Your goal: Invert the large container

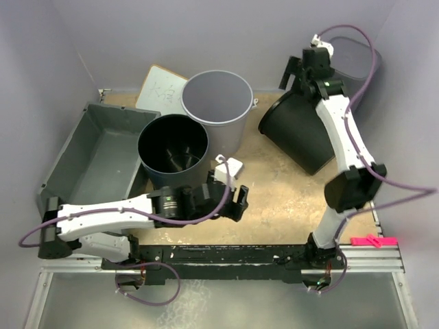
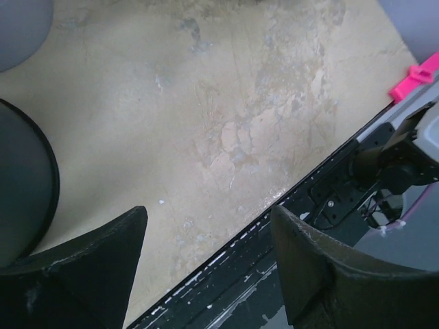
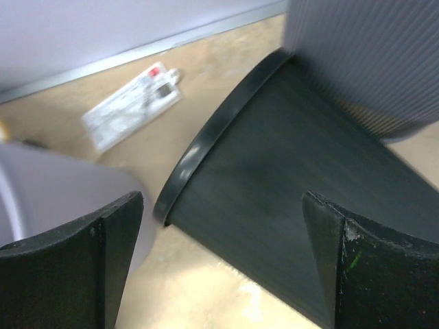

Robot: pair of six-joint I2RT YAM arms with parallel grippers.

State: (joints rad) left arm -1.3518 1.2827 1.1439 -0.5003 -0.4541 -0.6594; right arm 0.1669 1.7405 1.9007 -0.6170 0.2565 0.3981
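Top view: tub (image 1: 96, 157) is seen at the table's left edge, open side up, not yet flipped. A black bucket (image 1: 173, 151) is parked hard against its right wall. Jaws of the left gripper (image 1: 236, 199) are spread wide, nothing held, over bare table (image 2: 206, 103), near that bucket but apart from the tub. Jaws of the right gripper (image 3: 223, 260) are wide too, empty, above a tipped bucket (image 3: 274, 205) at far right.

Risks:
- The black bucket is likely to be knocked over once the tub is swung.
- A one-sided rim grip could be lost on so wide a tub.
- Little swing room is left by the side wall.

Labels: a red mark is carried by the white card (image 3: 134, 106), print too blurred to be read. Marks on the white board (image 1: 161, 88) cannot be made out.
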